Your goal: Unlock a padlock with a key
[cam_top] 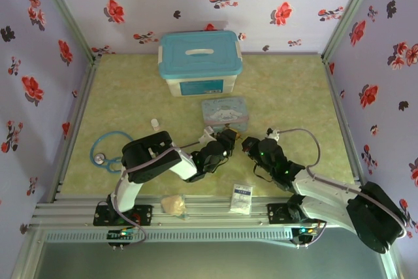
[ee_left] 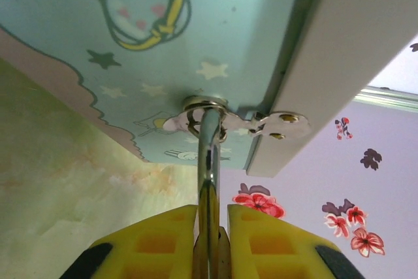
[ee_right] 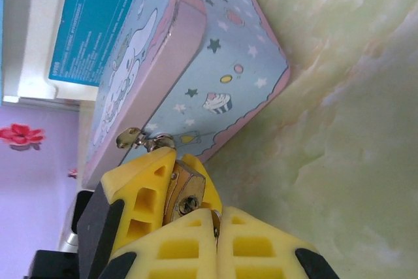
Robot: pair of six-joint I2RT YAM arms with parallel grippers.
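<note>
We find the padlock, a small brass body, hanging at the front of the cartoon tin. Its thin bright shackle rises into the ring of the tin's hasp.

The left pincer is pinching the padlock. Its yellow fingers sit on either side of the body, with only the lock's thickness between them.

The right pincer has its fingers pressed together. The tips lie just beside the round keyway on the underside of the lock. We cannot tell whether the key is nipped between them.

The tin stands on the green marbled desk, just in front of a white storage box with a blue lid.

Markings:
- The box front carries a teal label with rows of white print. The characters are too small and too skewed for us to read.
- The tin bears no legible wording. Its print shows stars, balloons, a cupcake and a cartoon figure on pale blue with a pink border.
- A white packet at the near edge of the desk shows bluish print, which is illegible.

Also noted on the desk are a blue stethoscope to the left and a small white bottle near the tin.
</note>
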